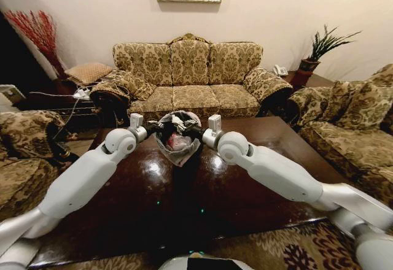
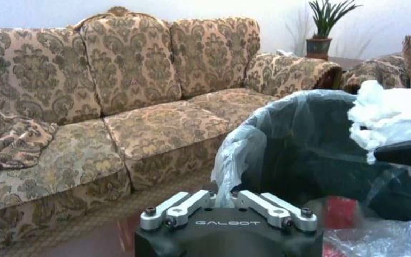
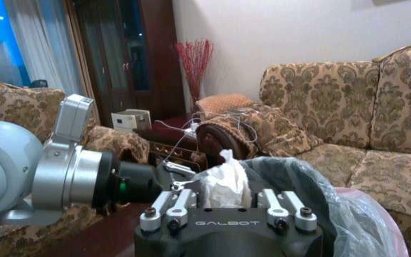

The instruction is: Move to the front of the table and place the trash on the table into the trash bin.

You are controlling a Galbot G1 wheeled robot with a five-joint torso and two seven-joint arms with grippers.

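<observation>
The black trash bin (image 1: 178,152) with its grey-white liner is lifted over the dark glossy table (image 1: 258,184), between my two arms. My left gripper (image 1: 155,124) is shut on the bin's rim, where the liner (image 2: 234,155) bunches right at the fingers. My right gripper (image 1: 195,127) is over the bin's mouth, opening at a crumpled white piece of trash (image 3: 225,179), which also appears as a white bundle (image 2: 395,112) at the opposite rim. Red trash (image 1: 178,141) lies inside the bin (image 3: 312,182).
A patterned three-seat sofa (image 1: 187,73) stands close behind the table. Matching armchairs flank it on the left (image 1: 21,153) and right (image 1: 356,123). A side table with cables (image 1: 80,95) is at back left and a potted plant (image 1: 319,49) at back right. A patterned rug (image 1: 288,248) lies in front.
</observation>
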